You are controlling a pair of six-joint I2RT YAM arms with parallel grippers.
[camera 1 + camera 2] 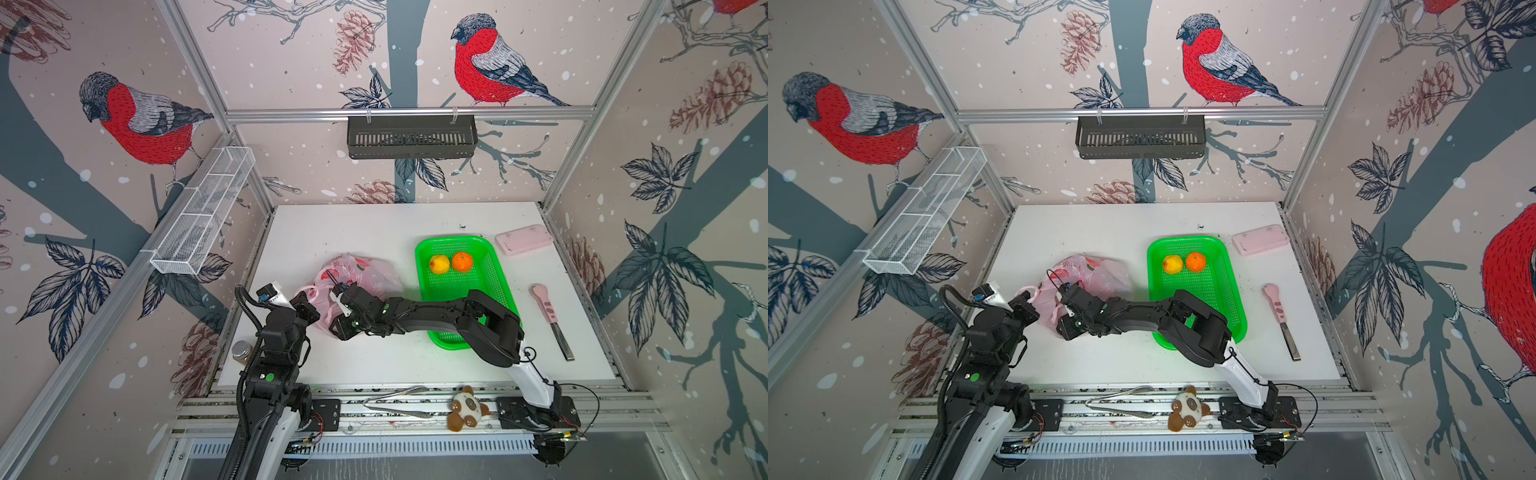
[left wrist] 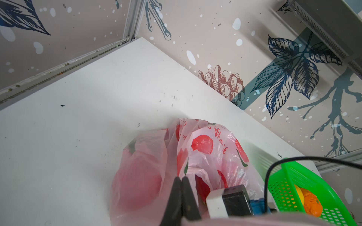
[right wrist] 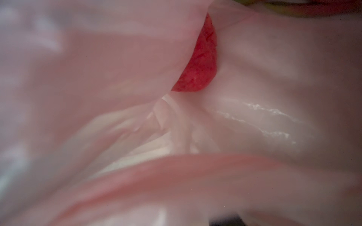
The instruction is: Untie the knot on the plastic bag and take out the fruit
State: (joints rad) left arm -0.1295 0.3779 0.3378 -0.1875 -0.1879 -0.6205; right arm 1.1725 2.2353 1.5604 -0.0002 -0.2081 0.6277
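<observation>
The pink plastic bag (image 1: pixel 365 274) with red fruit prints lies left of a green basket (image 1: pixel 453 240). My left gripper (image 1: pixel 309 305) is shut on the bag's handle loop (image 1: pixel 308 292); its fingers (image 2: pixel 177 195) press together against the film (image 2: pixel 205 152). My right gripper (image 1: pixel 330 307) reaches across into the bag's mouth, and pink plastic (image 3: pixel 98 78) hides its jaws. A red fruit (image 3: pixel 197 58) shows between folds inside. A reddish bulk (image 2: pixel 141 182) shows through the film. A yellow citrus (image 1: pixel 439 264) and an orange one (image 1: pixel 462 262) lie in the basket. The knot is out of view.
A flat pink case (image 1: pixel 523 240) lies right of the basket at the back, a pink-handled knife (image 1: pixel 550 320) further forward. A jar (image 1: pixel 241 351) stands at the table's left front. Tongs (image 1: pixel 399 401) and a plush toy (image 1: pixel 467 409) lie on the front rail.
</observation>
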